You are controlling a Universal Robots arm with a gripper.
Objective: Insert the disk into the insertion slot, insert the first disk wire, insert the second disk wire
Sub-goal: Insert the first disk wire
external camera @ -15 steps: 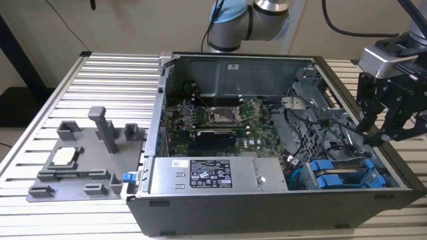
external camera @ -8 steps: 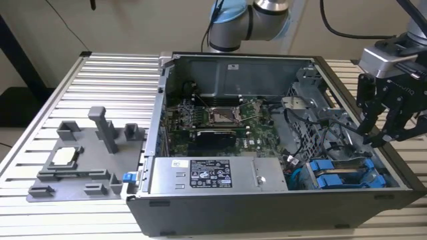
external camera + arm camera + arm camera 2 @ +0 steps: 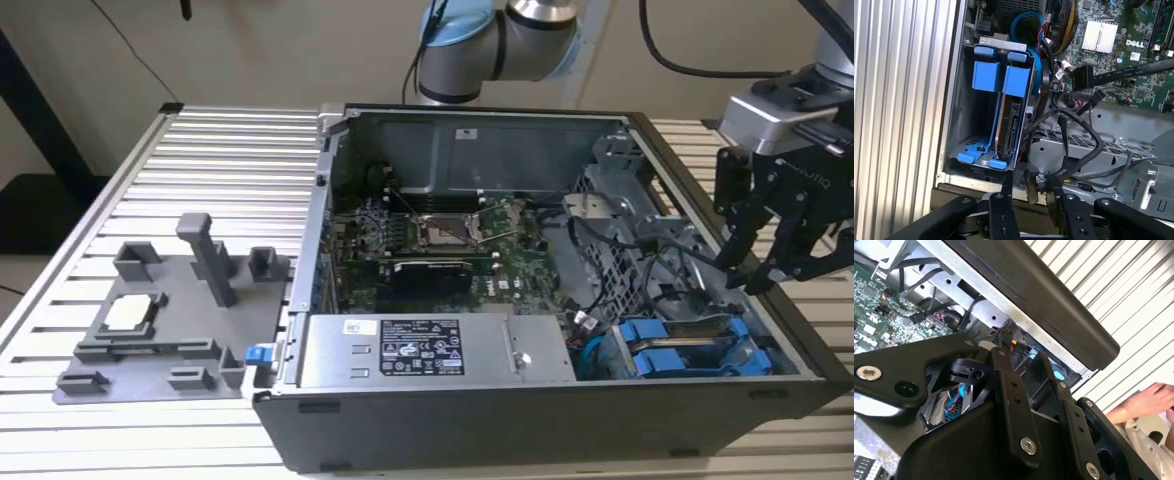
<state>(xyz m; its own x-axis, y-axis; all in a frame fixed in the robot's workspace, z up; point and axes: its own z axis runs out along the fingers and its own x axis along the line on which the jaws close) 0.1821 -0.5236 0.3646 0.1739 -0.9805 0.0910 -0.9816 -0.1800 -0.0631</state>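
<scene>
Table (image 3: 227, 170): silver top of ribbed aluminium profile, its ribs running across the exterior view. The same ribbed surface appears in both wrist views.

Wall (image 3: 267, 50): plain cream, matt, behind the table.

Cable (image 3: 127, 45): thin and dark, hanging slantwise down the wall.

Strut (image 3: 34, 100): dark, leaning, at the exterior view's left edge.

Floor (image 3: 16, 300): pale strip past the table's edge, at the exterior view's left.

Light: even and diffuse, with a soft sheen on the ribs and only faint shadows.
</scene>
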